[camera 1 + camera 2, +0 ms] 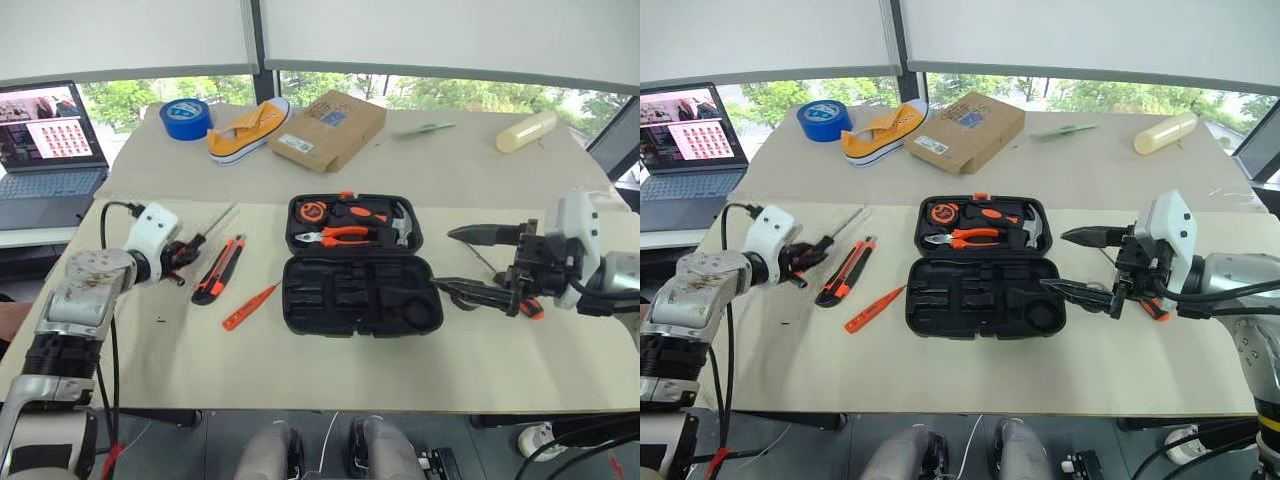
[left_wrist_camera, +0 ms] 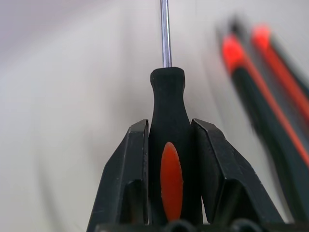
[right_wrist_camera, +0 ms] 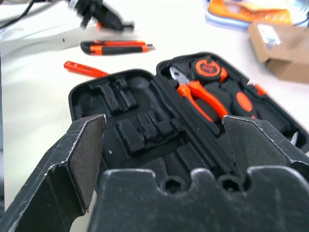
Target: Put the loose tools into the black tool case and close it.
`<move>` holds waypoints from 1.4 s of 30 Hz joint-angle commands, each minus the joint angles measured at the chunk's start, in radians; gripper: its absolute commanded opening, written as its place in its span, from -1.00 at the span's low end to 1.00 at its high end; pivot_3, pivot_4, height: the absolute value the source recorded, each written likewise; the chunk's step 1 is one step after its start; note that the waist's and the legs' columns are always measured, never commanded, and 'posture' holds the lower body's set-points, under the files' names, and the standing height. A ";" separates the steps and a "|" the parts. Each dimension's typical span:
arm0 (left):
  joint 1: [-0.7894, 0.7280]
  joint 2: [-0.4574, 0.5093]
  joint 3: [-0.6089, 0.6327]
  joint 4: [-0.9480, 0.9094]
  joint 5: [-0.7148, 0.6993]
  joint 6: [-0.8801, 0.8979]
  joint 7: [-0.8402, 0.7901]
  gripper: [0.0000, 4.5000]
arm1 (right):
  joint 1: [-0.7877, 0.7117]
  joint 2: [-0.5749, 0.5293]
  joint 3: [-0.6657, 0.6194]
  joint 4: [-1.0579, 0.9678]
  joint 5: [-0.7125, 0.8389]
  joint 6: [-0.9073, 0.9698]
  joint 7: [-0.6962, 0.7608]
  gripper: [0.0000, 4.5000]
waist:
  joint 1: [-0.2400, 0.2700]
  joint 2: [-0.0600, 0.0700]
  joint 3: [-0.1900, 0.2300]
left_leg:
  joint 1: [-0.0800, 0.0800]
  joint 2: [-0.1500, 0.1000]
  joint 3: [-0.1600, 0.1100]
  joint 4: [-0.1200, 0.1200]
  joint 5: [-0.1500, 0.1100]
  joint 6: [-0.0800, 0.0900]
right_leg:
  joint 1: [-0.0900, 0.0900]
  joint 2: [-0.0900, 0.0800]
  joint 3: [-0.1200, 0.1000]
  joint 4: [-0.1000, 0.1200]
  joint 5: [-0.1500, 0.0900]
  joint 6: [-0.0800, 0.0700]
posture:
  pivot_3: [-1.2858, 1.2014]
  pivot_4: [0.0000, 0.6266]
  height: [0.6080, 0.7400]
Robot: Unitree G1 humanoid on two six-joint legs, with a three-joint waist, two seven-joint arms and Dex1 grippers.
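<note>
The black tool case (image 1: pixel 358 268) is seen lying open mid-counter, lid half farthest from the robot, w/ orange-handled pliers (image 1: pixel 343 234), a hammer (image 1: pixel 398 226) and a small round tape (image 1: pixel 313 211) seated in it; the near half's moulded slots are bare. Just left of the case, a slim orange tester screwdriver (image 1: pixel 249 306) is laid at a slant, and beside that the orange-and-black utility knife (image 1: pixel 219 269). Further left, a screwdriver (image 2: pixel 167 145) w/ black-and-orange handle is gripped by the left pincer (image 1: pixel 178 256): in the left wrist view both fingers (image 2: pixel 126 179) are pressed against the handle's sides, shaft pointing away past the tips. Whether the handle is lifted off the counter (image 1: pixel 300 370) can't be told.

On the case's right, the right pincer (image 1: pixel 478 262) is held wide open, nothing between its fingers, tips aimed at the case's right edge, not touching it. An orange-and-black handle (image 1: pixel 531 307) is partly seen below that arm; too hidden to name.

At the far side: blue tape roll (image 1: pixel 186 118), a yellow shoe (image 1: pixel 250 129), brown cardboard box (image 1: pixel 328 129), a green stick-like item (image 1: pixel 424 129), a pale cylinder (image 1: pixel 526 131). A laptop (image 1: pixel 45 150) is open off to the far left.
</note>
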 commanded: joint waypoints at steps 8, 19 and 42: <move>-0.252 -0.104 -0.267 -0.045 0.076 -0.290 -0.443 -0.62 | 0.190 -0.034 -0.169 -0.046 -0.029 0.017 -0.029 1.00 | 0.016 0.000 0.000 | -0.002 -0.007 0.002 0.003 0.001 0.004 | 0.002 0.003 -0.005 -0.001 0.001 0.004 | 0.03 -0.52 0.87; -0.299 -0.307 -0.443 0.037 0.292 -0.313 -0.357 -0.62 | 0.370 0.056 -0.285 -0.163 -0.013 0.045 -0.114 1.00 | 0.009 -0.001 0.000 | -0.001 -0.005 0.001 0.003 0.002 0.005 | 0.001 0.004 -0.003 0.001 0.001 0.004 | 0.03 -0.52 0.87; -0.285 -0.393 -0.460 0.122 0.373 -0.344 -0.350 -0.62 | 0.347 0.070 -0.269 -0.152 -0.010 0.031 -0.174 1.00 | 0.017 -0.001 0.000 | -0.003 -0.006 -0.002 0.009 -0.001 0.011 | 0.004 0.001 -0.001 0.001 0.003 0.006 | 0.03 -0.52 0.87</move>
